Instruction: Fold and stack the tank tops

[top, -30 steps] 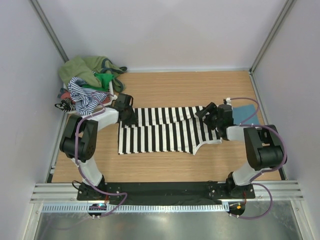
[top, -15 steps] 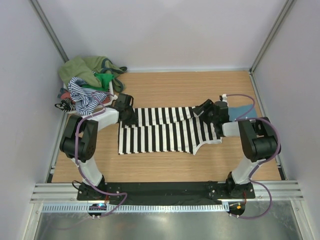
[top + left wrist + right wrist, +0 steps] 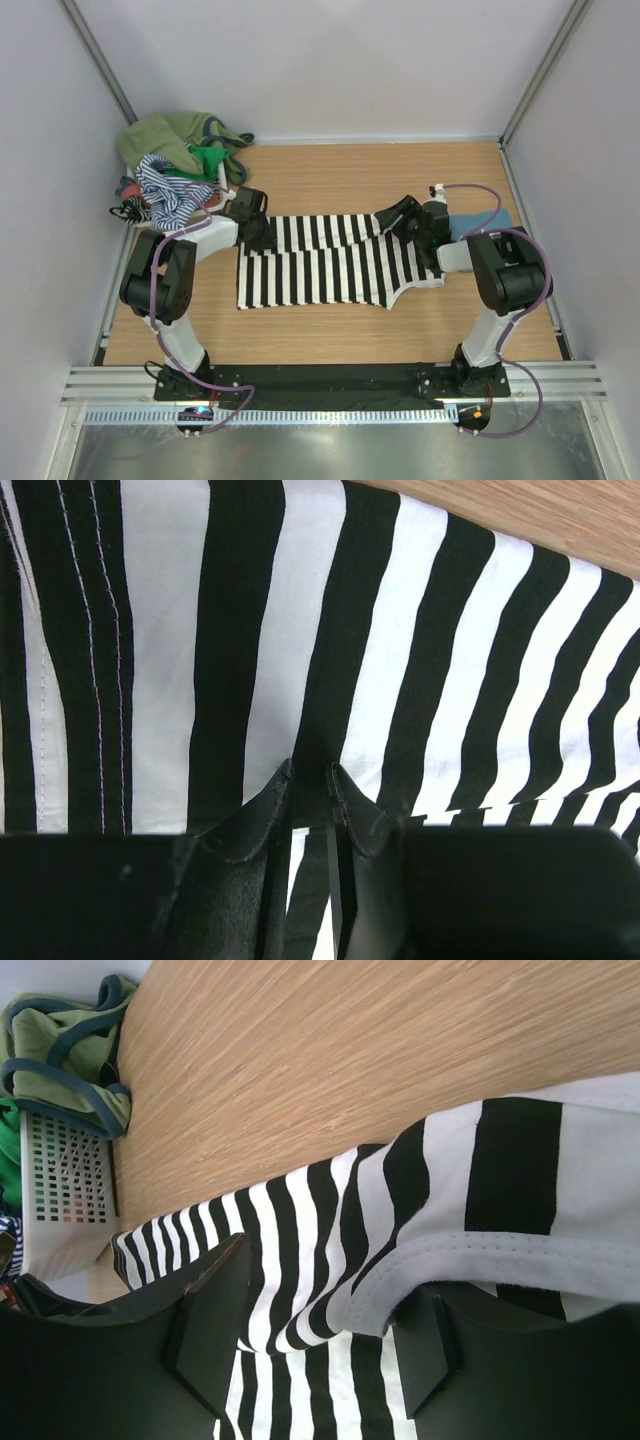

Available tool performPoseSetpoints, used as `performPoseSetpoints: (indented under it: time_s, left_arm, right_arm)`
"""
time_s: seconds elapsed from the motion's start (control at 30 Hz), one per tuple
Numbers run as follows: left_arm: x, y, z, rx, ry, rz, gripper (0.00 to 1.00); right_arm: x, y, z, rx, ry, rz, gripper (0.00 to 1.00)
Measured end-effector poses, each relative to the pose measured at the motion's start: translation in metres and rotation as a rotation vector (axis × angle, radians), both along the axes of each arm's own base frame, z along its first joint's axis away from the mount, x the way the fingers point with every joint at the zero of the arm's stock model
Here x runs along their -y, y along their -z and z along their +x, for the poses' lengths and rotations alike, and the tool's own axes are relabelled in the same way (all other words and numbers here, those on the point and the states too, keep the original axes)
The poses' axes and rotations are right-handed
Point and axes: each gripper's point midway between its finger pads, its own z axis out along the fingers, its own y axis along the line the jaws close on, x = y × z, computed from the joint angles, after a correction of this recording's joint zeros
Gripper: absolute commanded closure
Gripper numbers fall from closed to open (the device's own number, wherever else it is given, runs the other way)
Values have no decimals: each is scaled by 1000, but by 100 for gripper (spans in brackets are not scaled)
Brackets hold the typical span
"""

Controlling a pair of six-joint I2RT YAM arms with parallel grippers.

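The black-and-white striped tank top (image 3: 330, 262) lies partly folded across the middle of the table. My left gripper (image 3: 262, 232) is shut on its upper left edge; in the left wrist view the fingertips (image 3: 308, 780) pinch striped cloth (image 3: 300, 630). My right gripper (image 3: 396, 218) is open over the top's upper right end. In the right wrist view its gripper (image 3: 320, 1330) straddles a raised fold with a white hem (image 3: 470, 1260), which rests against one finger (image 3: 425, 1345). The teal-blue top (image 3: 482, 222) lies flat behind the right wrist.
A heap of olive, green and navy-striped tops (image 3: 180, 160) fills a white basket at the back left corner; the basket (image 3: 65, 1185) and an olive top (image 3: 60, 1060) also show in the right wrist view. White walls enclose the table on three sides.
My right gripper has moved a little left over the striped top's upper right end. The left gripper and the striped top have stayed put.
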Motion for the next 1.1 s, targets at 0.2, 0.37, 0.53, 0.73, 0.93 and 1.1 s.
performPoseSetpoints:
  time_s: [0.2,0.37,0.53,0.73,0.93,1.1]
  left_arm:
    - [0,0,0,0,0,0,80]
    - [0,0,0,0,1,1,80]
    - [0,0,0,1,2,4,81]
    - [-1,0,0,3,-1,11,80]
    - [-1,0,0,5,-2,16,80]
    - [-1,1,0,5,-2,17,80]
  right_arm:
    - [-2,2,-6,7,-5,23,46]
    - [0,9,-17,-29,-1,28,48]
    - [1,-3,-22,-23,2,31,47]
    - [2,-20,-25,-14,12,46,59]
    - [6,-3,-33,-106,31,28,82]
    - [7,5,-39,-155,38,23,92]
